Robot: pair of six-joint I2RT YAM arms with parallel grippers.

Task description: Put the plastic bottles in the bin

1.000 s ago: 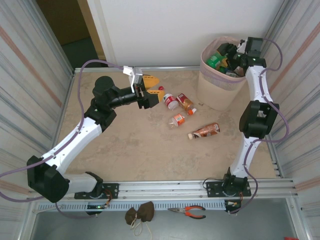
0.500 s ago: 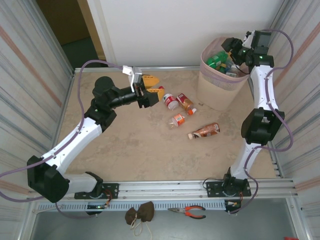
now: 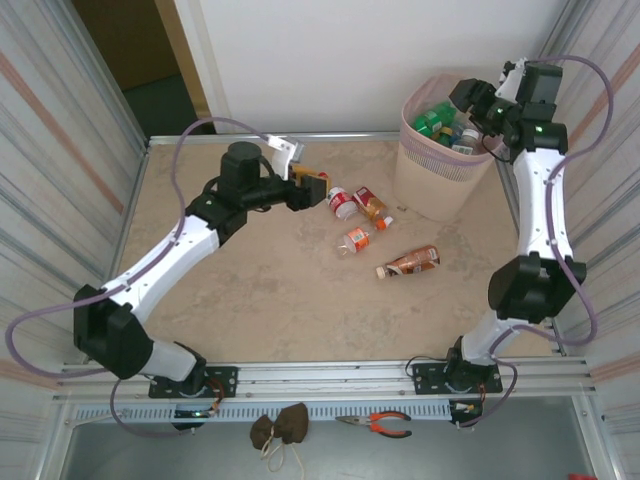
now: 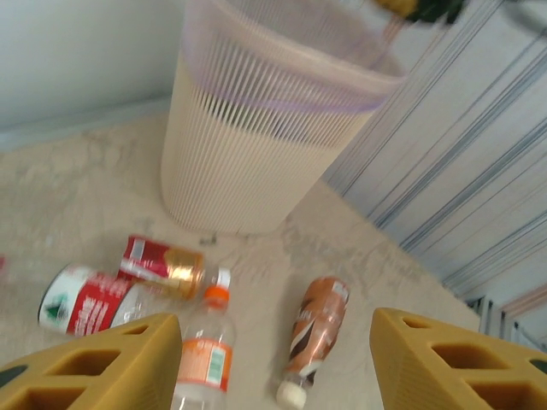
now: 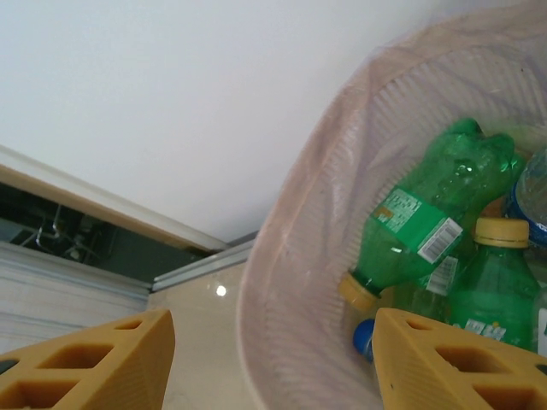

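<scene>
Bottles point(image 3: 356, 240) clutter the table point(image 3: 250, 290) beside the bin point(image 3: 430, 185).

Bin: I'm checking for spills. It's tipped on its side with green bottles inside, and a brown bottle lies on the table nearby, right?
Not tipped: the bin stands upright, as the left wrist view shows. Green bottles are inside, and the brown bottle lies on the table nearby.
</scene>
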